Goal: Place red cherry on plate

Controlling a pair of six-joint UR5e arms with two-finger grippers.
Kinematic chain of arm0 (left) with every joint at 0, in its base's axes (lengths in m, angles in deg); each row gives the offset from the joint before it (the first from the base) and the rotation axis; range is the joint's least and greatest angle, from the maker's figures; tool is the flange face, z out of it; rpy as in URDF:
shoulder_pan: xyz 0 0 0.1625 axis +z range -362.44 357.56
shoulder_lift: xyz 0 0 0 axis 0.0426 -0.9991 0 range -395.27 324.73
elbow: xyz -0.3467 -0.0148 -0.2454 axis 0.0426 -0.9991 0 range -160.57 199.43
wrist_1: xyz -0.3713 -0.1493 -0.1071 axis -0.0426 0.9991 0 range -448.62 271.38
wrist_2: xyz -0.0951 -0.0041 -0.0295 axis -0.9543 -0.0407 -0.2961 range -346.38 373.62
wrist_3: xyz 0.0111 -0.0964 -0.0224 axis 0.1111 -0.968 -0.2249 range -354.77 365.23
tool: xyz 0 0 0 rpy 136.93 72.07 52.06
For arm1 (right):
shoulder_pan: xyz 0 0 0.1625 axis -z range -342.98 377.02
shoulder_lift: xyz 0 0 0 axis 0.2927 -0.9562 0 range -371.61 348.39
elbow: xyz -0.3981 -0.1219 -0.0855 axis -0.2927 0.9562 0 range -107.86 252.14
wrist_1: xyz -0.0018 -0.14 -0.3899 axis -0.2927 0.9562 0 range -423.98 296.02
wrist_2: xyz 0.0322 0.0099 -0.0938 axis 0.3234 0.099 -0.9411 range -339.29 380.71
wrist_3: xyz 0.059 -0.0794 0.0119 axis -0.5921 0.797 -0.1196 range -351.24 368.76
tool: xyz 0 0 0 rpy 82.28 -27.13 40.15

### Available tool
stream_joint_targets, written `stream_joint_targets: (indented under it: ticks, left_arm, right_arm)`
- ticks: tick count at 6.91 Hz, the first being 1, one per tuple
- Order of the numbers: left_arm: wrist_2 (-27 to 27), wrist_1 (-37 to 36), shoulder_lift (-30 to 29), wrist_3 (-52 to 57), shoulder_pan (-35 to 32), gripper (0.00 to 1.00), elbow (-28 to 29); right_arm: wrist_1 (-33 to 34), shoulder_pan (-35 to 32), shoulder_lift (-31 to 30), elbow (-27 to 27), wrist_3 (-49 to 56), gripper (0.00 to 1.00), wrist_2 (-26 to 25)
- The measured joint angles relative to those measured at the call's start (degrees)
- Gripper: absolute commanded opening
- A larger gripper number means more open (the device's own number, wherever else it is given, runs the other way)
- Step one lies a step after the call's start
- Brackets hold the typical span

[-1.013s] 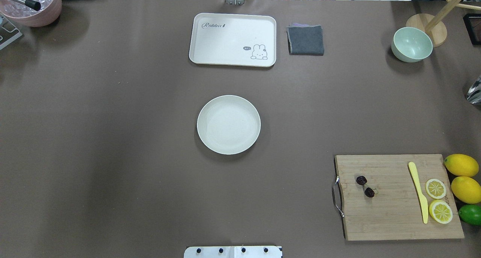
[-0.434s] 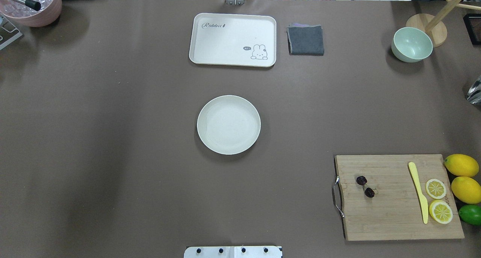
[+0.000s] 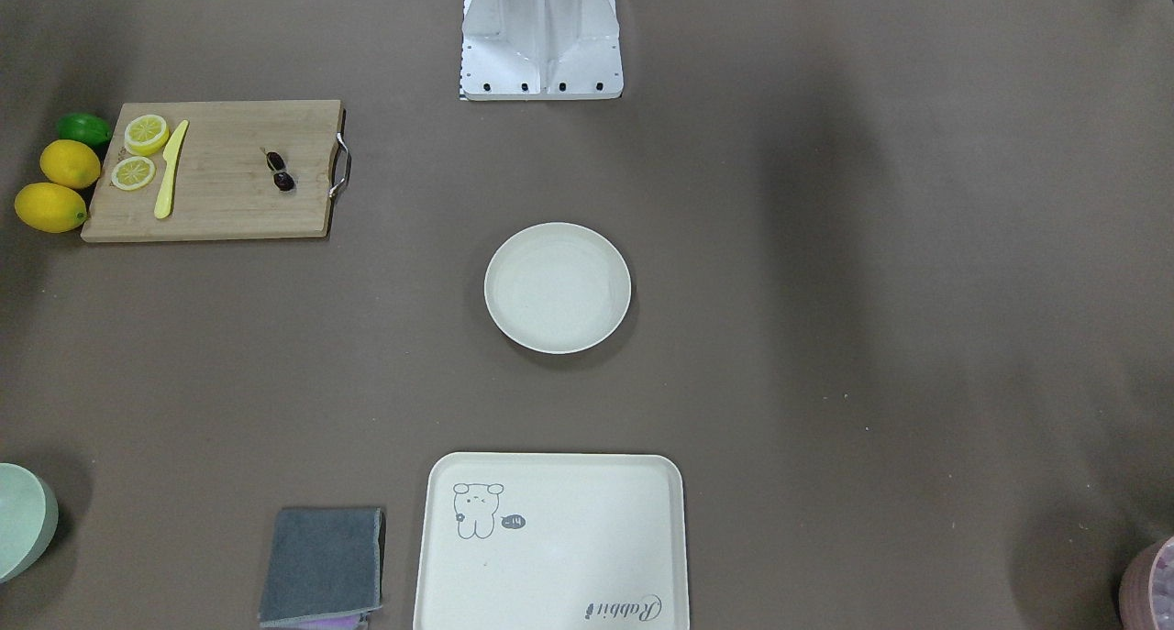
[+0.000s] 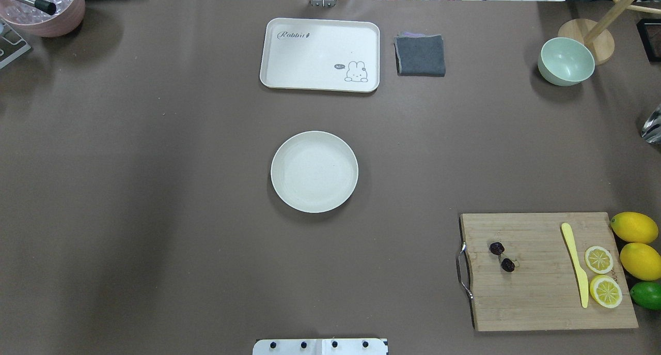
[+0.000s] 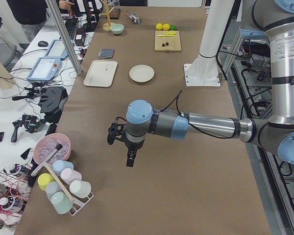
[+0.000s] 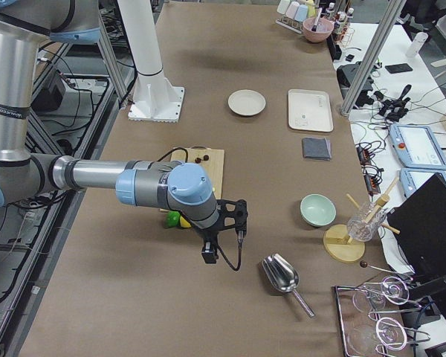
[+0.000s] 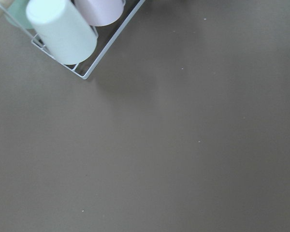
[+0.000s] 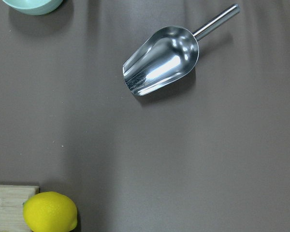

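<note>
The red cherry [image 4: 507,264] lies on a wooden cutting board [image 4: 537,298] right of the table's [image 4: 155,189] middle on the robot's side; its two dark balls sit near the board's end with the metal handle [image 4: 463,272], well apart from the plate [image 4: 314,171]. The plate stands bare in the middle of the table. On the board's other end lie a yellow knife [image 4: 576,264] and two lemon slices [image 4: 599,259]; two whole lemons [image 4: 633,227] and a lime [image 4: 648,294] lie just off that end, well in from the table's right edge.

Along the far edge lie a cream tray [image 4: 320,50] and, beside it, a folded grey cloth [image 4: 420,55]; a green bowl [image 4: 565,60] stands farther to the right, a pink tub [image 4: 46,9] at the far left corner.

The left gripper [image 5: 130,162] hangs over the table's left end, pointing down, near a wire rack of cups [image 7: 63,31]; whether its fingers are spread or pressed together I cannot tell. The right gripper [image 6: 207,256] hangs over the right end, between the lemons and a metal scoop [image 8: 162,60]; there too I cannot tell. Neither touches anything.
</note>
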Motion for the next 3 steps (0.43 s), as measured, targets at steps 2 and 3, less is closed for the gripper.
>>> stream_joint_targets:
  ticks: [2,3]
  left_arm:
    - [0.4,-3.8,-1.1,0.1,-0.6,0.98,0.0]
    - [0.4,-4.2,-1.2,0.3,-0.9,0.98,0.1]
  right_arm:
    - [-0.1,-0.3,0.4,0.0,0.0,1.0,-0.1]
    - [-0.1,-0.8,0.4,0.0,0.0,1.0,0.0]
